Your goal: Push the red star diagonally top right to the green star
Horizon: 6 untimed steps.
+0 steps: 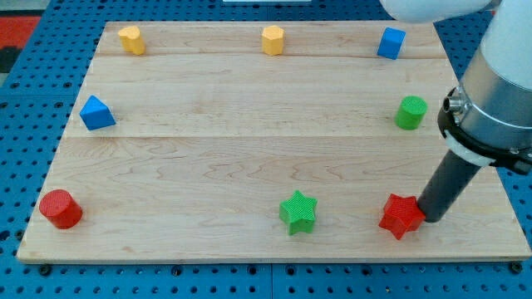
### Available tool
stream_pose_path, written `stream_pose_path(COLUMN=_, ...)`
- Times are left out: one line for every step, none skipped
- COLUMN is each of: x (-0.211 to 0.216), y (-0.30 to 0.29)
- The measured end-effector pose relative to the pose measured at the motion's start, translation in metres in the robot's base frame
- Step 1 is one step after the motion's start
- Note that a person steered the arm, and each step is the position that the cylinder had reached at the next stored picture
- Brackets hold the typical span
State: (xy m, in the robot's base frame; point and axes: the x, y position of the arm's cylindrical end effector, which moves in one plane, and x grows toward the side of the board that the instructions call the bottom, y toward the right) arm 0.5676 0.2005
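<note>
The red star [401, 216] lies near the board's bottom edge at the view's right. The green star [298, 212] lies to its left, at about the same height, well apart from it. My tip [431, 218] rests on the board right against the red star's right side; the dark rod rises up and to the right from there.
A red cylinder [61, 208] sits at bottom left, a blue triangle [96, 113] at left. Along the top are two yellow blocks and a blue cube [391, 42]. A green cylinder [410, 112] stands at right.
</note>
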Motion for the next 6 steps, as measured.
stream_pose_path(x=0.017, y=0.058)
stream_pose_path(x=0.038, y=0.043)
stream_pose_path(x=0.024, y=-0.016)
stream_pose_path(x=0.002, y=-0.053)
stream_pose_path(x=0.002, y=-0.062)
stream_pose_path(x=0.000, y=-0.017)
